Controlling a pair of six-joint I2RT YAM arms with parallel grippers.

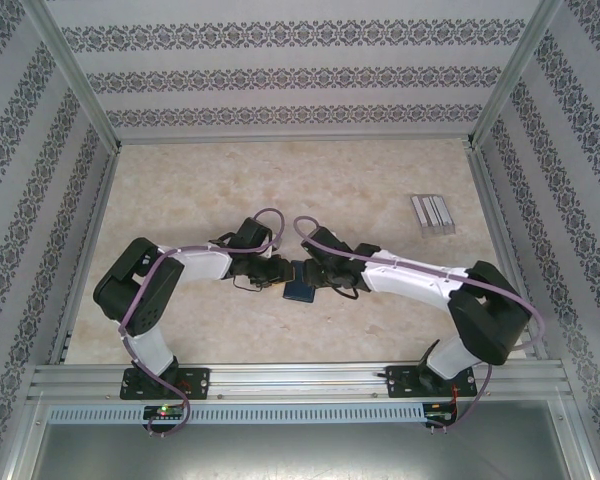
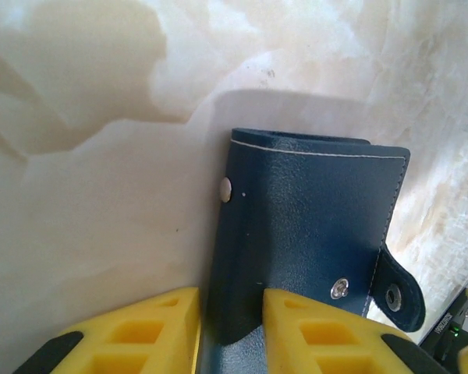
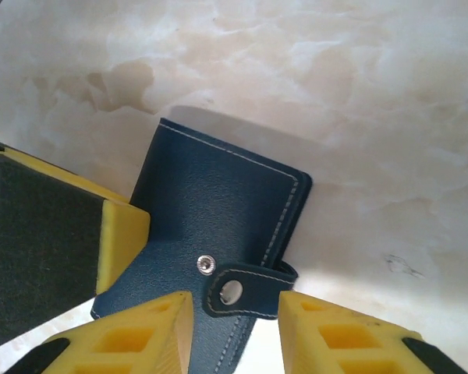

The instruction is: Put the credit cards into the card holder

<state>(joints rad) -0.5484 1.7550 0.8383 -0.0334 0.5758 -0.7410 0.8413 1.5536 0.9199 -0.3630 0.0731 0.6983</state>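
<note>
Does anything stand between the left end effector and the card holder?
Nothing visible does. The left end effector has the edge of the navy card holder directly between its yellow fingers, closing on it.

Beige marbled stone-look tabletop [image 1: 280, 180]; grey-white floral-striped wallpaper walls [image 1: 280, 70] w/ aluminium frame posts [image 1: 75, 80]; light prob. overhead.

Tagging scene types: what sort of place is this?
Probably a lab robot test cell: aluminium frame around a marble-look table, patterned backdrop panels, two robot arms bolted to the front rail.
</note>
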